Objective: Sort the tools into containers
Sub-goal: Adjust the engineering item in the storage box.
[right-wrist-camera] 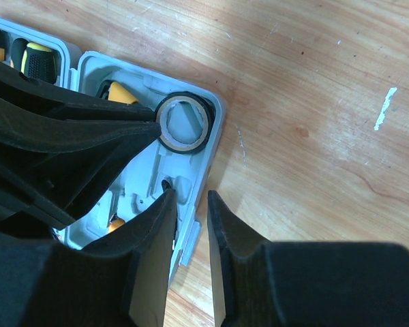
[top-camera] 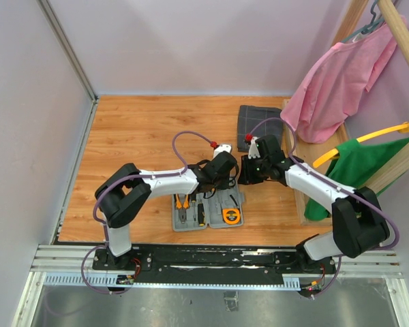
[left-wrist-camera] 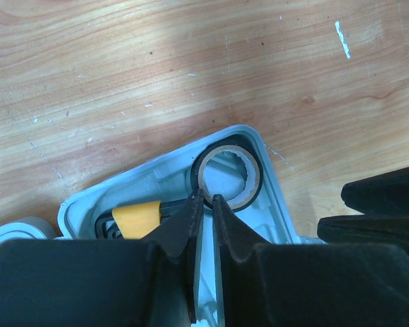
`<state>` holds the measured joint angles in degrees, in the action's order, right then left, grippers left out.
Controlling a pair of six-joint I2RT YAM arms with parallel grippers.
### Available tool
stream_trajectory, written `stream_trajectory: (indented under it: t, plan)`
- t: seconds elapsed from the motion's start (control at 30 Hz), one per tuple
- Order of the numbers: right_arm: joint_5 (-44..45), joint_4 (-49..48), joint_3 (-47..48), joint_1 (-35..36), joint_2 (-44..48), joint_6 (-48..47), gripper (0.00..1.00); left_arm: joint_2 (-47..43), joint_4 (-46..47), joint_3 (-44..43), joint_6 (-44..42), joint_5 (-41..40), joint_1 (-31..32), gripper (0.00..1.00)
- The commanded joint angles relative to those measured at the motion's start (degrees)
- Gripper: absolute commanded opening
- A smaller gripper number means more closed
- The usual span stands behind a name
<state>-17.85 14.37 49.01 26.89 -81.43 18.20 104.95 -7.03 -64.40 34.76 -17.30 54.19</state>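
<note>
The grey tool case lies open. It holds pliers, screwdrivers and the orange tape measure. A roll of tape lies flat in the case's far right corner and also shows in the left wrist view. My left gripper is all but shut, with nothing between its tips, which rest at the roll's rim. A yellow-banded set of black keys lies beside it. My right gripper is open and hovers above the case's rim.
A folded dark grey checked cloth lies behind the grippers. A wooden rack at the right carries a pink garment and a green one. Both grippers crowd the same case corner.
</note>
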Motion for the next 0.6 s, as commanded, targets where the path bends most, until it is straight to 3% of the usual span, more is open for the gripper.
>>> stream_trajectory:
  t: [0.0,0.57]
  plan:
    - [-1.5,-0.6,2.3,-1.1,-1.9,-0.5,0.27,1.5,0.0,-2.0,0.3,-1.4,0.3,0.14]
    - [-2.9,-2.0,7.5,-1.1,-11.3,-0.4,0.14,1.9,0.0,-1.6,0.3,-1.0,0.3,0.14]
